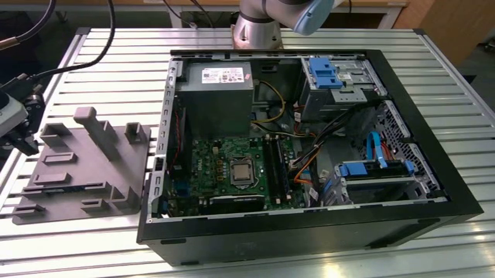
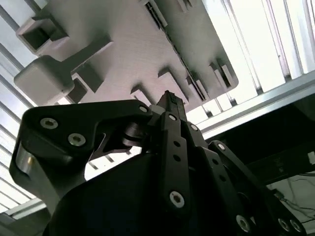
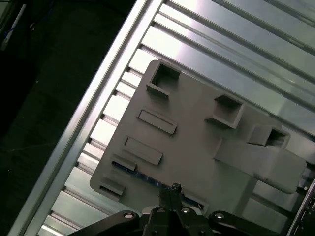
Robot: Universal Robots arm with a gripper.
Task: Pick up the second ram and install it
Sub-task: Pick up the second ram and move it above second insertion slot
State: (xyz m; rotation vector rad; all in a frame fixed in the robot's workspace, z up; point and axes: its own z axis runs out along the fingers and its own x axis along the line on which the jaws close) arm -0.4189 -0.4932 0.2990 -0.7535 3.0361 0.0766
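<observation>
While the tool (image 3: 174, 189) hangs above the grey moulded tray (image 3: 197, 142), its 2 fingers are drawn together at the tips with nothing between them, as both wrist views show. The second ram (image 3: 142, 177) is not yet lifted. It stands on edge in a long narrow slot of the tray, a thin dark strip with a bluish glint, one end close to the tray's border on the side nearest the rim of the slatted worktop (image 3: 236, 59).

Seen from the first wrist view, the fingertips line up over the strip, somewhat past its middle toward one end, so the ram lies straight below the tool rather than off to a side. The stick's long axis runs roughly square to that tray border. The tool's linkage arms appear to spread closer to along this axis than across it, though I judge this from 1 oblique angle only.

The open computer case (image 1: 309, 231) sits at the exterior view's right of the tray, well apart from the ram.
</observation>
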